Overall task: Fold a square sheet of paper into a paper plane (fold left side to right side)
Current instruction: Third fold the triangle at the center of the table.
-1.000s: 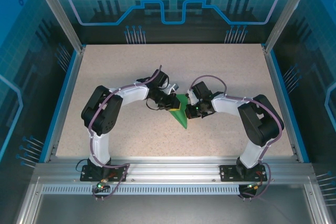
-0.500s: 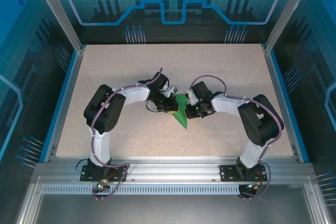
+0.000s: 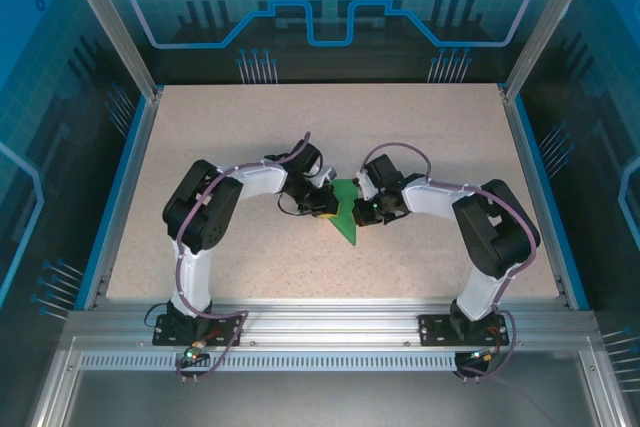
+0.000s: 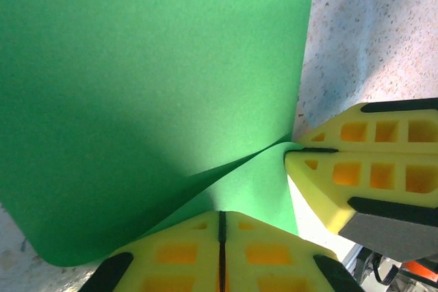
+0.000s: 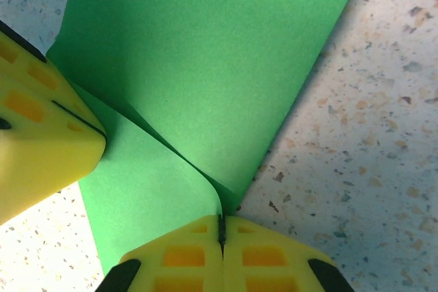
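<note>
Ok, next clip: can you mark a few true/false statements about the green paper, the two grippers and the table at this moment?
1. The left gripper is shut on the green paper. True.
2. The right gripper hangs open, well away from the paper. False: it is shut on the paper, close beside the left gripper.
3. The paper lies as a flat, unfolded square. False: it is a narrower pointed shape, with one layer curling up between the grippers.
4. The paper sits near the middle of the speckled table. True.
</note>
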You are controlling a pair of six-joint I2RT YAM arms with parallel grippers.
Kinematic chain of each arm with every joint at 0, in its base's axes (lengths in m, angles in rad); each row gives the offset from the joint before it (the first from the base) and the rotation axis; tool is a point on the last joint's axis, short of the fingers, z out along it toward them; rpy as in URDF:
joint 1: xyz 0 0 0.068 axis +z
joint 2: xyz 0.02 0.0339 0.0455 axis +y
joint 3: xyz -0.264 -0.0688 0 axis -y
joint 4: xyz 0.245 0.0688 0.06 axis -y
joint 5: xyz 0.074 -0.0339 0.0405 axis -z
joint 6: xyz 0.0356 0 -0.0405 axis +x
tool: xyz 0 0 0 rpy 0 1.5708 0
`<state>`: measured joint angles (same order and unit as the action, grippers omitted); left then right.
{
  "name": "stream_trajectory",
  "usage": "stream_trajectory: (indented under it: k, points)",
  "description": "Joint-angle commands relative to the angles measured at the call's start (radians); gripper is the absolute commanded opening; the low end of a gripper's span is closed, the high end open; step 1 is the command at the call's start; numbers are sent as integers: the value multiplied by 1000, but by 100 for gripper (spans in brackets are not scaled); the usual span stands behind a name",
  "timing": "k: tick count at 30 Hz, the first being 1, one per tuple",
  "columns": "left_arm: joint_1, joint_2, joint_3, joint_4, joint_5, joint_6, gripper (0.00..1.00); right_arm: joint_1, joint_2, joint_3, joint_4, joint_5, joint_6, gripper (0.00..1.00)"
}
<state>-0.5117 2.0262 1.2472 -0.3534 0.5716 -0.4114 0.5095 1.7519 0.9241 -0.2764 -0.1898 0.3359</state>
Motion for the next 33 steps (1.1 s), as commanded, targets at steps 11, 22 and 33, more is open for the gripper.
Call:
stream_trajectory:
  k: [11,22,33]
  points:
    - [-5,39,-37,-9,-36,28,9,-8,35,-9,-49,32,-8,0]
    - [-6,52,-50,-11,-48,34,8,-19,-84,79,-128,23,13,22]
    - [-5,46,-47,-15,-50,34,8,55,-149,28,-140,-161,257,0]
